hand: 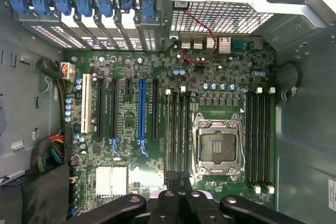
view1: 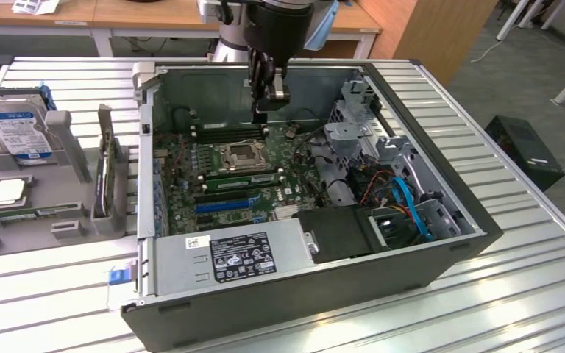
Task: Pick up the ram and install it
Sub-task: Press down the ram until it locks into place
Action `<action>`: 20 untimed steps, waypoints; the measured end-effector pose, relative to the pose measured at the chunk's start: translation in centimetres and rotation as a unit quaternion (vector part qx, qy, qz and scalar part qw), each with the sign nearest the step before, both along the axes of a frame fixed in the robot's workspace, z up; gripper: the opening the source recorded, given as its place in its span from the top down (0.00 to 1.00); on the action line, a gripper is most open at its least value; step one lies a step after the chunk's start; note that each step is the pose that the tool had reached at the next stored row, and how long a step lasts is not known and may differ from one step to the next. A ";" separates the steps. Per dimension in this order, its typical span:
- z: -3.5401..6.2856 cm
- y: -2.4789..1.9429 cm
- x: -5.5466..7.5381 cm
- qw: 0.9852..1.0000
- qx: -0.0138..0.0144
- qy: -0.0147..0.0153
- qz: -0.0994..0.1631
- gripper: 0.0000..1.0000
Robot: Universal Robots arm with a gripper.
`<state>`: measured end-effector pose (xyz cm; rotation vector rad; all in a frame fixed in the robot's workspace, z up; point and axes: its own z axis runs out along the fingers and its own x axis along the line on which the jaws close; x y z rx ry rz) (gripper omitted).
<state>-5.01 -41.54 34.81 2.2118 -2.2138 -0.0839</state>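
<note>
On the exterior view's left, we see a grey holder (view1: pixel 71 136) on the ribbed tabletop (view1: pixel 47 294). A hard drive (view1: pixel 12 125) stands in it, a square chip (view1: pixel 6 191) lies flat in front of that, and a tall card (view1: pixel 106 173) stands on its edge at the holder's right side. Next comes the open computer case (view1: pixel 312 294), lying on its side, with a labelled grey power box (view1: pixel 238 254) at its near end. Inside it we see the big green board (view1: pixel 189 158) with a shiny square socket (view1: pixel 240 154) in the middle. The ram (view1: pixel 238 179) looks to us like the long thin green stick sitting in a black slot just beside the socket, on the near side. The gripper (view1: pixel 263 114) hangs above the far side of the socket, apart from the ram. Its fingers (hand: pixel 169 179) are pressed close together, and we cannot see anything held between them. In the wrist view, the socket (hand: pixel 216 148) lies between two sets of long black slots. Further right in the case are blue cables (view1: pixel 415 209). On the floor at the far right sits a black box (view1: pixel 523 151).
</note>
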 end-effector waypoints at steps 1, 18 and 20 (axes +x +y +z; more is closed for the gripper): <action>0.00 0.00 0.0 1.000 0.000 0.000 0.000 0.89; 0.00 0.00 0.0 1.000 0.000 0.000 -0.030 0.89; 0.00 0.00 0.0 0.999 0.000 0.000 -0.041 0.89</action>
